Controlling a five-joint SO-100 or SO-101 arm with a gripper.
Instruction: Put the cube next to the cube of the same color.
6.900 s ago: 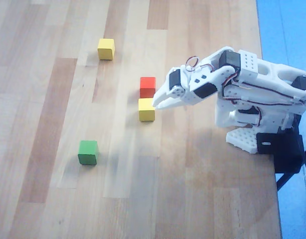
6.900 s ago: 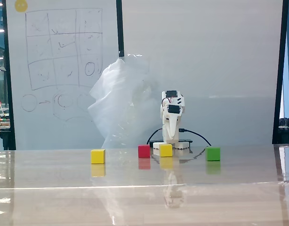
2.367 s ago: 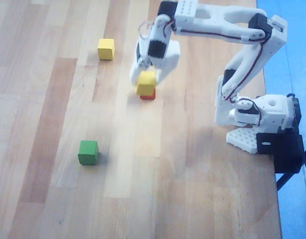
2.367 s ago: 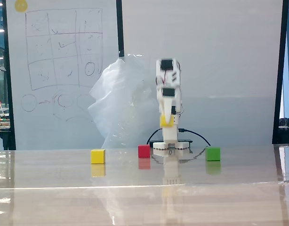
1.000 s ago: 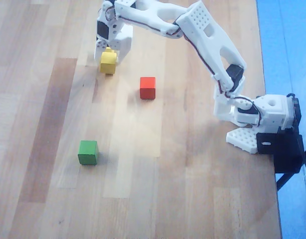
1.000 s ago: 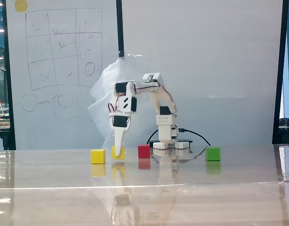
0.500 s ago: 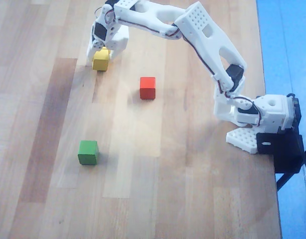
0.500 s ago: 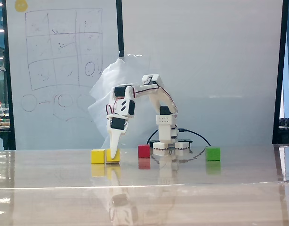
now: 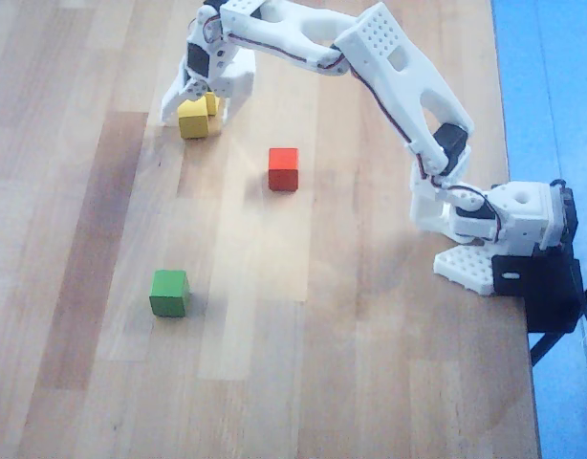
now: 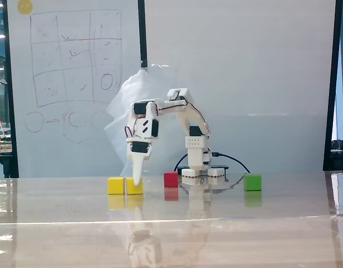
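Whiteboard scribbles and pale panels back the fixed view; below them a wooden worktop carries four cubes and one white arm.

Left to right in the fixed view: two yellow cubes, a red one, the arm's base, a green one. The left yellow cube sits beside the right yellow cube, touching or nearly so. The hand points down over the right one, its tip in front of that cube's face. From overhead the hand straddles the yellow pair: the near cube shows plainly, the other cube only as a sliver behind it between the fingers. The fingers look spread to either side of the pair, though whether they still press on a cube I cannot tell.

Judging by this, the placing step is at its end: the yellows already lie together. The next move likely calls for the fingers to come clear and the hand to lift straight up, so neither cube is nudged.

Count: two yellow, one red cube, one green cube.
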